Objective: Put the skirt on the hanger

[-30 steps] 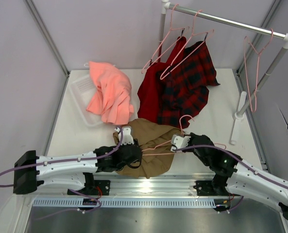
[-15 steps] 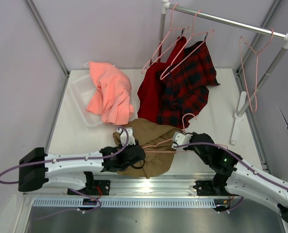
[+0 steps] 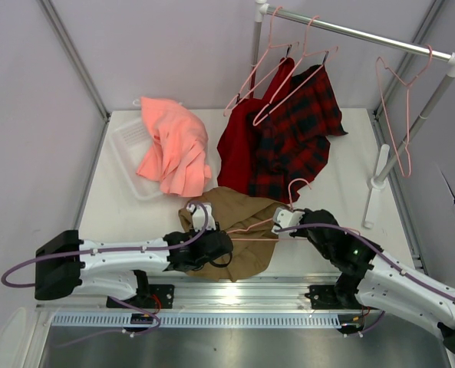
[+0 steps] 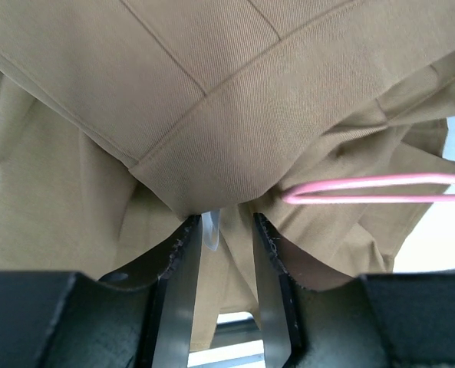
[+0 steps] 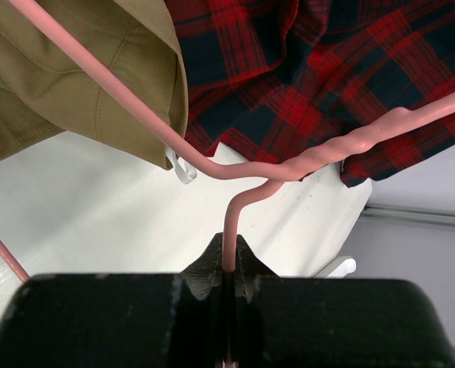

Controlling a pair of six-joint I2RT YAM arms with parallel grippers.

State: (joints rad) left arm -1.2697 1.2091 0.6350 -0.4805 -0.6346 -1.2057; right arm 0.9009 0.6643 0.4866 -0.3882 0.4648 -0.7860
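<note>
Our left claw (image 4: pixel 222 226) has gone a little further down in the last second and its jaws have come closer. Now they are closing on a fold of the skirt (image 3: pixel 250 211), which lies crumpled on the table (image 3: pixel 135 222) between both arms. Our right claw (image 5: pixel 229 247) is pressed together on the neck of the hanger (image 5: pixel 246 173). We think the waistband is not yet caught or ready to go over the hanger. The top view hides both claws' tips. The left wrist view shows cloth gathered at the tips and one hanger end reaching the fold; we cannot tell if it is inside.
</note>
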